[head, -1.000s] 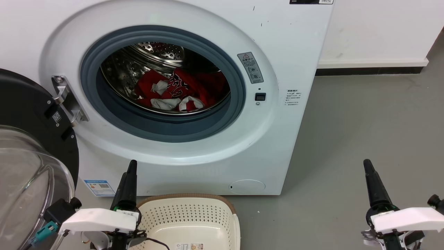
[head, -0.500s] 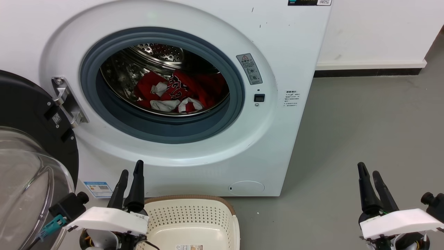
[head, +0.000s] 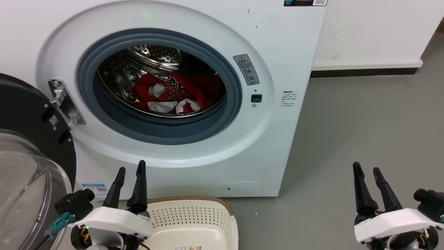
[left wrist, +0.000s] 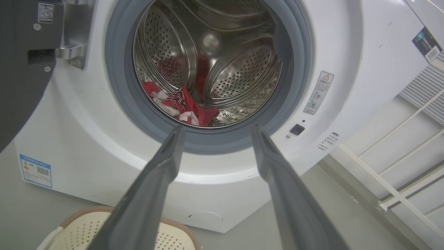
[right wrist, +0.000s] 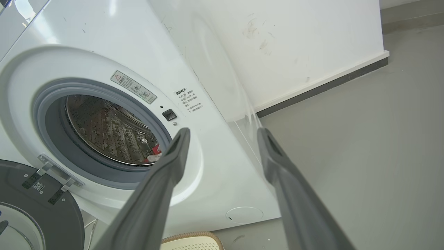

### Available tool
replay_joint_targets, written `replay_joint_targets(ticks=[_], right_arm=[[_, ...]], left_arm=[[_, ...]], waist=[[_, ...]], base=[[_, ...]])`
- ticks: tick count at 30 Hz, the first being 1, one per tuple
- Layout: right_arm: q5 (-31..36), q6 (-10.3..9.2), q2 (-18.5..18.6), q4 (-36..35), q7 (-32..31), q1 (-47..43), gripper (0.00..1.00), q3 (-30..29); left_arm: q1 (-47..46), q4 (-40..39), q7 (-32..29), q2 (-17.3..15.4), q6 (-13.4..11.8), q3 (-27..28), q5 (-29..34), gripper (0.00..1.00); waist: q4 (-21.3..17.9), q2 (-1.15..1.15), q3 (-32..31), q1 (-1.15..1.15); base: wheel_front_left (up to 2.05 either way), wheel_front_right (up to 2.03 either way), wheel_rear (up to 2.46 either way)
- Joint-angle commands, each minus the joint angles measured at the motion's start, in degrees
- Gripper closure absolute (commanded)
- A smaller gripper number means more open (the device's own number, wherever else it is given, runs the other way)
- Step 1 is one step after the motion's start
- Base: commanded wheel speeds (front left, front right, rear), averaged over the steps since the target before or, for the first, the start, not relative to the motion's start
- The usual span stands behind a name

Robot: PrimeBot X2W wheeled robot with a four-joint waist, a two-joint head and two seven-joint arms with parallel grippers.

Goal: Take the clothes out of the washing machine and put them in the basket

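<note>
Left tool (head: 131, 165) and right tool (head: 365, 166): both empty, fingers apart, held low before the washing machine (head: 284, 52); task not begun.
Clothes (head: 175, 93) lie as one red bundle on the bottom of the drum (head: 152, 52), inside the porthole (head: 238, 93); door (head: 20, 111) swung wide to the left. Basket (head: 190, 215) stands on the floor (head: 347, 139) just under the machine front, beside the left tool, no fabric visible in it. Judged: everything remains, namely reach in, grip the bundle, draw it out, drop it in the basket.

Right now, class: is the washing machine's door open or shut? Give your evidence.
Open. The door is swung aside on its hinge, leaving the porthole bare, with the red clothes lying in the drum.
</note>
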State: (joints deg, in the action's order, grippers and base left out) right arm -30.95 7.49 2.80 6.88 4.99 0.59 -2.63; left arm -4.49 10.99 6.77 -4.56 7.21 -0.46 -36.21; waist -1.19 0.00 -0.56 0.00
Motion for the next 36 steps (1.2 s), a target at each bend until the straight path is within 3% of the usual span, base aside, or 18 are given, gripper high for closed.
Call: replay_joint_targets(ticks=[1,36], right_arm=[[2.16,0.0,0.14,-0.99,0.33,-0.13,0.0,0.3],[22.09,0.0,0.14,-3.23,2.71,-1.24,0.0,2.66]], left_arm=[[-1.2,-0.5,0.67,-0.34,-0.2,-0.16,2.24,0.0],[-1.37,0.53,5.42,-0.73,-2.01,-0.51,22.06,0.0]], waist=[[-0.05,0.0,0.02,0.0],[0.14,0.0,0.62,0.0]], base=[[0.0,0.0,0.0],[0.0,0.0,0.0]])
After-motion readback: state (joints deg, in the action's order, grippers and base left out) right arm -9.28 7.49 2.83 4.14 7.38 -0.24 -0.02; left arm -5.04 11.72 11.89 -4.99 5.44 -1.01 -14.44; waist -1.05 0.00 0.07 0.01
